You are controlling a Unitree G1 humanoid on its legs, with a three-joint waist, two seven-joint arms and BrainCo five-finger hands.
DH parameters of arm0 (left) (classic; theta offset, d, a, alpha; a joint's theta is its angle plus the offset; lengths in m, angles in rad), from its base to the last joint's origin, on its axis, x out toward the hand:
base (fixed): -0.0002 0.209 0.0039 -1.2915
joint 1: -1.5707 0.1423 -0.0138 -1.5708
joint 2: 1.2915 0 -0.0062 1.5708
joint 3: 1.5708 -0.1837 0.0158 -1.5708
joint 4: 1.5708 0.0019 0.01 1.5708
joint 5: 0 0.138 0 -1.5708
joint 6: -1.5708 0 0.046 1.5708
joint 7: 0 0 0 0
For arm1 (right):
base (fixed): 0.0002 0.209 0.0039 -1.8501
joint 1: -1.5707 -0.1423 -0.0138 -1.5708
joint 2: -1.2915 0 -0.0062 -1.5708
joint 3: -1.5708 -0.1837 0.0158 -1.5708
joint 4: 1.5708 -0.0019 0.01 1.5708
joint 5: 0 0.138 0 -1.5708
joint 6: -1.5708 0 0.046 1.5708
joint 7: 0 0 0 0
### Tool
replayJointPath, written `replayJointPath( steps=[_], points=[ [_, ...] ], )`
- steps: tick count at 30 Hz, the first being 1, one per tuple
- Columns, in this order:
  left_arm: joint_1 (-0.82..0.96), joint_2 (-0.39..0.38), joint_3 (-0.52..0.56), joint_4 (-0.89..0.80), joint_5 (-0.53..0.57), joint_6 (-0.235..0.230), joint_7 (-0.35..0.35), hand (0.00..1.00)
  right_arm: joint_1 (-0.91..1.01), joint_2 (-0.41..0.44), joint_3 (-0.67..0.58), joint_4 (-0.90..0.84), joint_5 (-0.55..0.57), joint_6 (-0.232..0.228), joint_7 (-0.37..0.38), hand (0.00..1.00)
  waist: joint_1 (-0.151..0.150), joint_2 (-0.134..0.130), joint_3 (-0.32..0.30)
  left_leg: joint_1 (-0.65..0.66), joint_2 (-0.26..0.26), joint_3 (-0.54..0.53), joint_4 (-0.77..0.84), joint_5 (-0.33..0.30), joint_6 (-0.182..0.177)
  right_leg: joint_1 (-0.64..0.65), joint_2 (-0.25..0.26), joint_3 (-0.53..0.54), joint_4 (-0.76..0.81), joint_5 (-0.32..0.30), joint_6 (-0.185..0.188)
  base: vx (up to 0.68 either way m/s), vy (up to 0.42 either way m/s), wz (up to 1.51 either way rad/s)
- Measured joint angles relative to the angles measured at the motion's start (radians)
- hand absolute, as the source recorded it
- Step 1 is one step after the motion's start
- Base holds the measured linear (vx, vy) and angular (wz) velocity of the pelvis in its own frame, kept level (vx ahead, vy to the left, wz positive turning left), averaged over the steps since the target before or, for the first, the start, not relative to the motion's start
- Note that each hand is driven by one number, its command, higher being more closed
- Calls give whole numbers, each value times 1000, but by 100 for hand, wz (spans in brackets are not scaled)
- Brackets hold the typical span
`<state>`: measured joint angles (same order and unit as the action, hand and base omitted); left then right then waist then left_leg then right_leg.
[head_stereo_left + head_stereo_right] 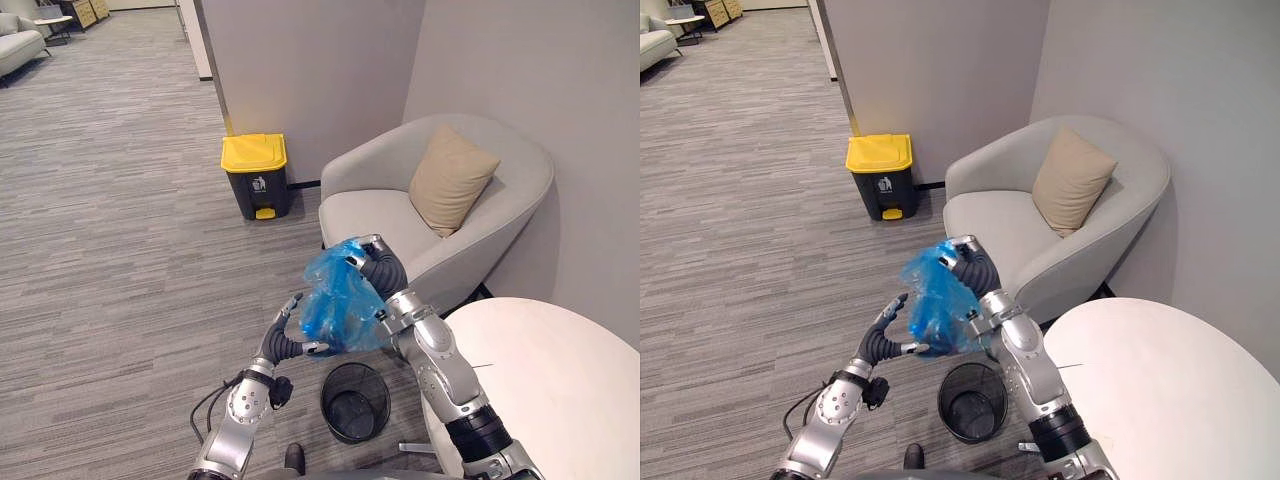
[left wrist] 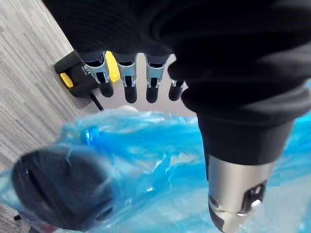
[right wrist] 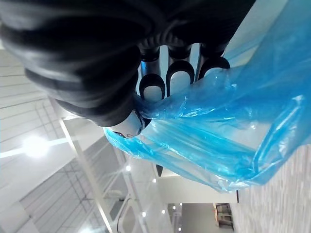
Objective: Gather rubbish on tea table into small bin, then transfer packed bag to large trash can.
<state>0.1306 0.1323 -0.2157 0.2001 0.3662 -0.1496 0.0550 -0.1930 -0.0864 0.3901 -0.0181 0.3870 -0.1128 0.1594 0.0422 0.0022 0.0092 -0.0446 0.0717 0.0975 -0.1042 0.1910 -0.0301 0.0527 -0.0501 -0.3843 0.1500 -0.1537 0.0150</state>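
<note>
Both eye views: right hand (image 1: 375,262) holds the blue bag (image 1: 342,295) above the small bin (image 1: 355,400), beside the round table (image 1: 550,380); left hand (image 1: 285,340) sits at its lower side, likely steadying it.
Left wrist view: fingers (image 2: 130,90) straight, released.
Right wrist view: fingers (image 3: 179,73) clenched on bunched bag plastic, likely for carrying.

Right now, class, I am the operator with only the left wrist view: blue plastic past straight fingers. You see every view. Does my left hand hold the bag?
Observer: No, the left hand is open; the right hand grips the bag by its top.
Operator: Where is the small bin?
Observer: The bin stands on the floor, roughly under the bag.
Operator: And the large can?
Observer: The can stands against the wall, yellow lid shut.
</note>
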Motion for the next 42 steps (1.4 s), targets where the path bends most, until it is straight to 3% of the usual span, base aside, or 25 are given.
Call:
replayJointPath(
  steps=[7,20,28,40,41,42],
  points=[
    [-31,-9,-11,8,69,33,80,0,-48,5,75,-15,27,0,23,100,1,-1,0,0,0,0,0,0,0,4,1,0,-6,5,2,0,0,0],
    [-46,-31,-61,11,64,33,101,0,-60,18,234,-42,119,7,42,100,1,-3,-2,2,0,1,0,0,0,4,0,1,-6,7,2,0,0,0],
    [-83,-30,-69,18,56,33,102,0,-76,18,278,-42,133,12,42,100,0,-3,-2,9,3,0,0,-1,-1,11,0,1,-6,7,2,0,0,0],
    [-161,-9,-176,79,56,26,105,0,-79,-10,337,-27,153,46,41,100,-1,4,-6,6,19,4,0,-7,-11,11,16,7,-9,10,-5,0,0,-2],
    [-174,-9,-188,88,56,25,104,100,-88,-10,341,-13,153,48,40,100,0,4,-6,6,19,4,0,-7,-11,11,16,7,-8,10,-5,0,0,0],
    [-179,-9,-191,90,56,25,104,100,-96,-10,345,-4,153,48,40,100,0,4,-6,6,19,4,0,-7,-11,12,16,7,-8,10,-5,0,0,0]
  ],
)
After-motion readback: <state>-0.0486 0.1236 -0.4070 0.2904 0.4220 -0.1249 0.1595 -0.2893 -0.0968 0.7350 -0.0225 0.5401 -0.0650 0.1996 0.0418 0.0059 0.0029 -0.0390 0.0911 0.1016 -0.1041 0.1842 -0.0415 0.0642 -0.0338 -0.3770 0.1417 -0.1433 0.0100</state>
